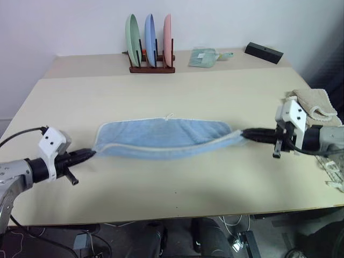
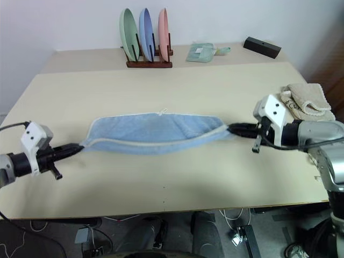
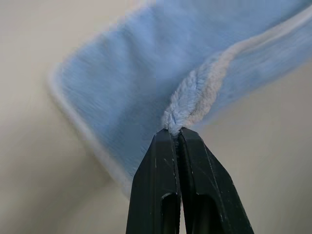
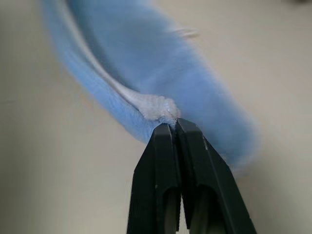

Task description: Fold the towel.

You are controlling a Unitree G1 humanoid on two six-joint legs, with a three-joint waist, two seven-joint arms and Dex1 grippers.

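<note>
- Blue and soft, the towel is stretched out long across the middle of the table, and we hold it at both ends.
- We see it doubled over, with a pale edge running along its front side and a tiny loop sticking up at the middle of its back edge.
- Our left gripper has its two black fingers pressed tight together, and they pinch the bunched-up left end of the towel.
- Our right gripper is squeezed tight too, and it pinches the whitish edge at the right end of the towel.
- We see both arms low over the table, one at each end, with the grippers pointing in toward each other.
- The front side of the towel is held up off the table, stretched between the two pinched ends.
- At the back of the table we see a wooden rack with three plates standing up in it: one green, one blue, one pink.
- Next to the rack lies a small mint-green cloth, and further right a black box.
- A beige towel sits in a pile at the right edge of the table, just behind our right arm.
</note>
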